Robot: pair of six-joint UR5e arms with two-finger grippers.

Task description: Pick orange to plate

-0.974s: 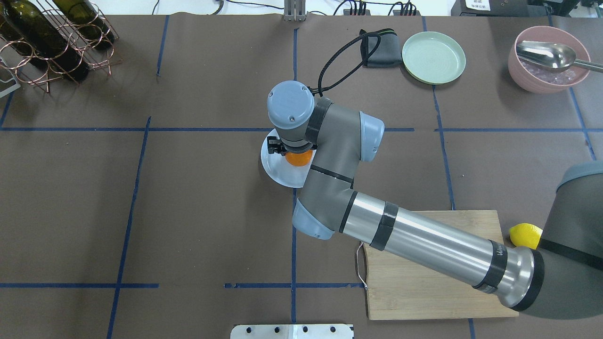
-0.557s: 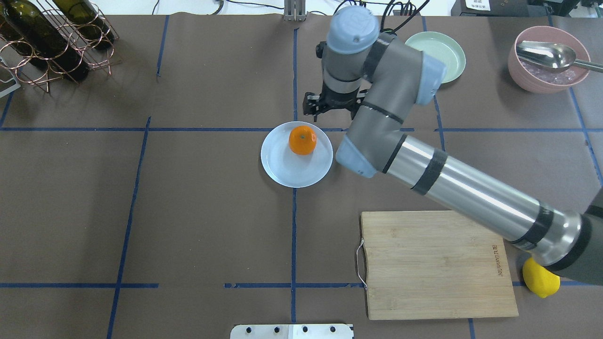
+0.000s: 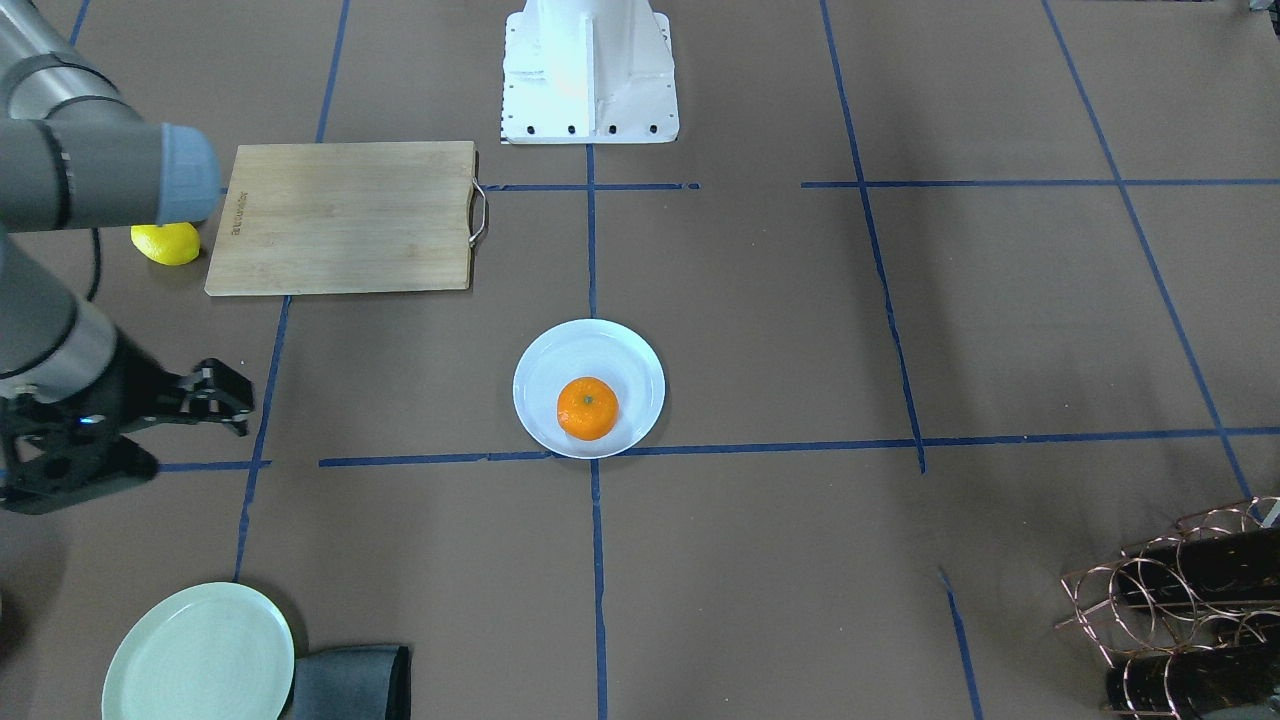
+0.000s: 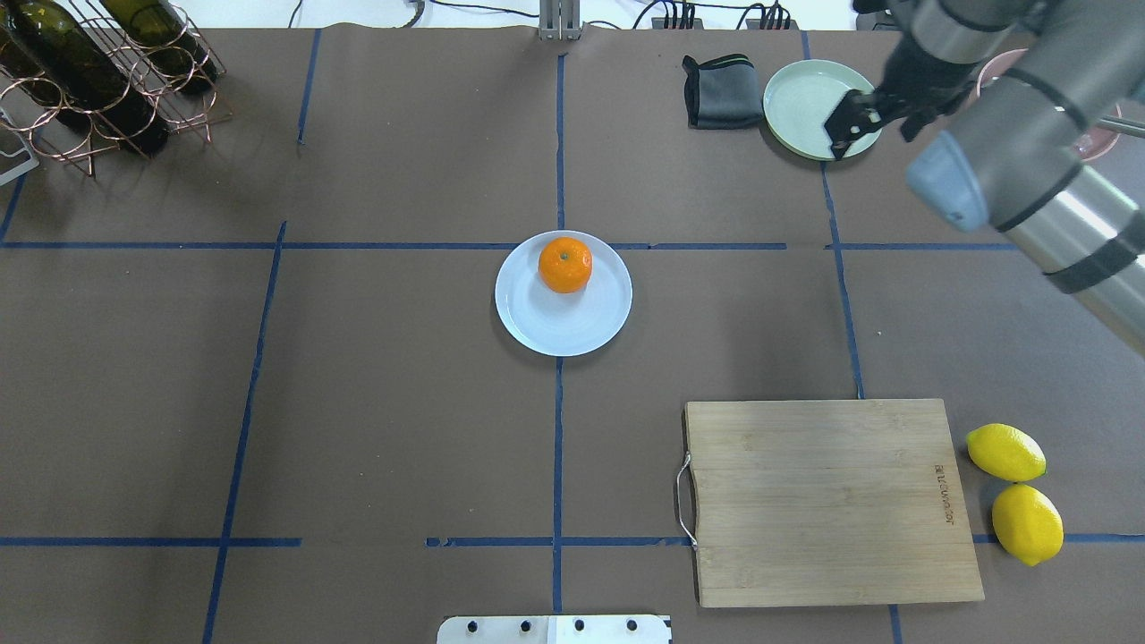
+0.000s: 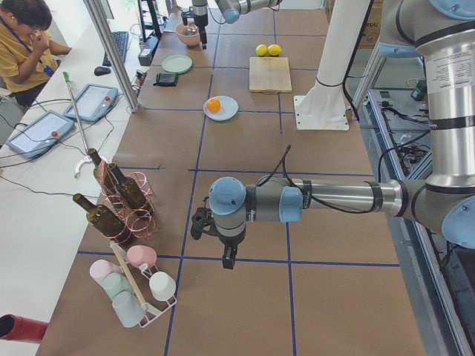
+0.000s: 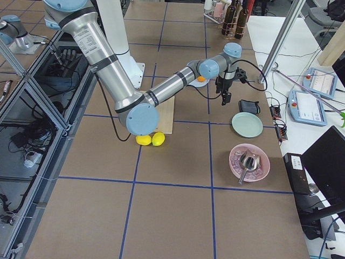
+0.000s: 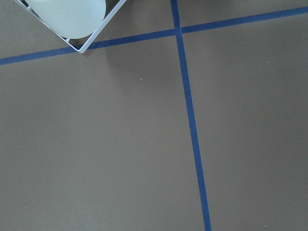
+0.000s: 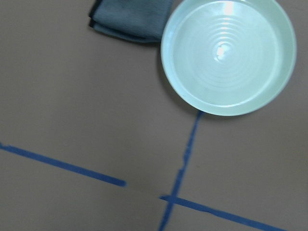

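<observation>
The orange [image 4: 564, 265] rests on the pale bluish-white plate [image 4: 555, 335] at the table's middle, toward the plate's far edge, stem dot up; it shows too as the orange [image 3: 587, 408] on the plate [image 3: 560, 350]. Nothing touches it. My right gripper [image 4: 875, 134] hangs open and empty far off at the back right, over the edge of the light green plate. The right wrist view shows no fingers. My left gripper [image 5: 214, 241] appears only in the exterior left view, low over bare table near a cup rack; I cannot tell its state.
A light green plate [image 4: 809, 107] and a dark folded cloth [image 4: 720, 89] lie at the back right, beside a pink bowl [image 6: 249, 162] with a metal spoon. A wooden cutting board [image 4: 827, 501] and two lemons [image 4: 1005, 452] sit front right. A wine rack [image 4: 98, 80] stands back left.
The right gripper, down at the orange over the plate a second ago, came away from it, rose and swung off to the back right. The orange stays on the plate.
</observation>
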